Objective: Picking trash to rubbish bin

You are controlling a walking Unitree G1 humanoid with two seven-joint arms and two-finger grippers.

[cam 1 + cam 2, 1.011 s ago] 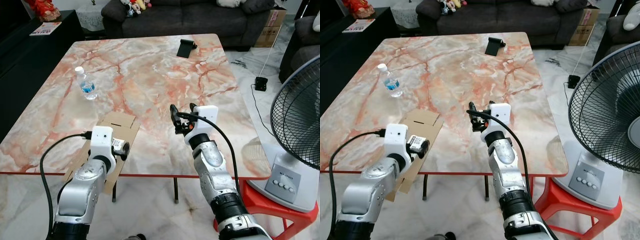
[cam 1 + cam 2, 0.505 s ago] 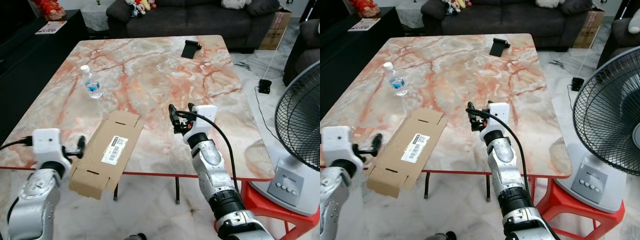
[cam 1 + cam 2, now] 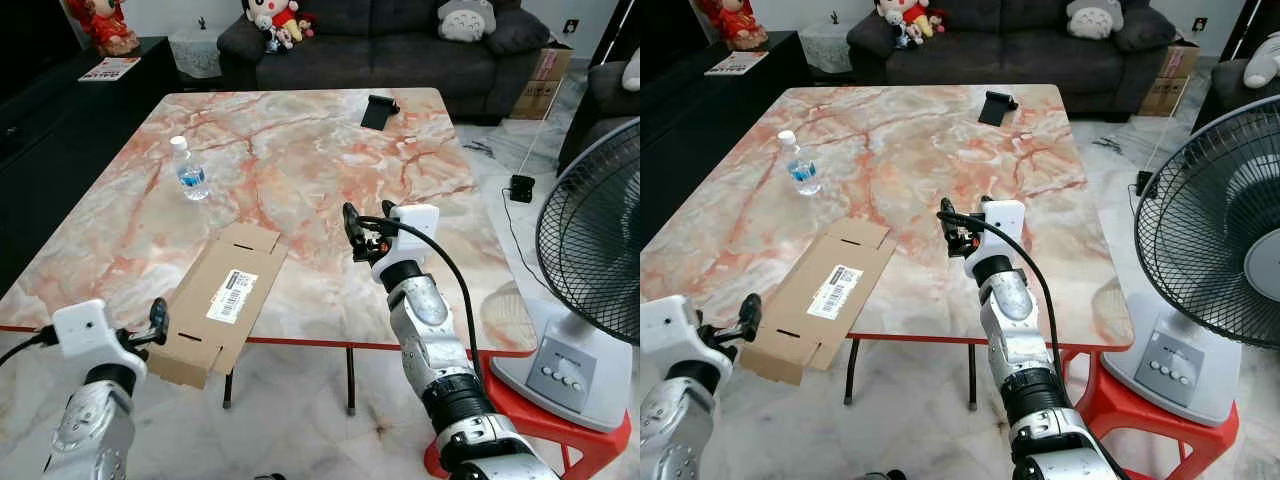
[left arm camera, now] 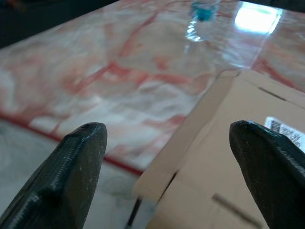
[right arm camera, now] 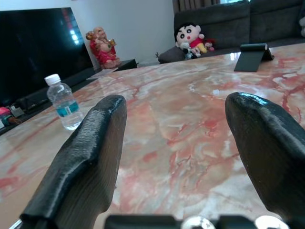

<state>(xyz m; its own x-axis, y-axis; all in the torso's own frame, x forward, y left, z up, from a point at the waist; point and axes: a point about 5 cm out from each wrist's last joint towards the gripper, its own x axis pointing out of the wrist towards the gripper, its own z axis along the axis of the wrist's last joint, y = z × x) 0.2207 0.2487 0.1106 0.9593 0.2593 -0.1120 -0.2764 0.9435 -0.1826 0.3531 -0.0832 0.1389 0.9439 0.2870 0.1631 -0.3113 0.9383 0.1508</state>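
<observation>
Lying on the table: a flat brown cardboard box (image 3: 222,299) is resting on the marble table (image 3: 300,150), with its near end sticking out past the table's front edge. A white label is showing on top of it.
Left gripper: the left gripper (image 3: 157,318) is hanging low in front of the table, just beside the box's sticking-out end. Its two black fingers (image 4: 71,167) are standing wide apart and are holding nothing.
Right gripper: the right gripper (image 3: 364,225) is floating over the middle of the table, a little to the right of the box. Its fingers (image 5: 90,152) are spread apart too, with nothing between them.
Water bottle: a small clear bottle (image 3: 188,170) with a blue label is standing up straight on the left part of the table, well apart from the box.
Far end of table: a small black stand (image 3: 378,109) is sitting there.
Beside the table: a big fan (image 3: 590,260) is standing on the robot's right.
Behind the table: a dark sofa (image 3: 400,35) is holding some soft toys (image 3: 272,20).
</observation>
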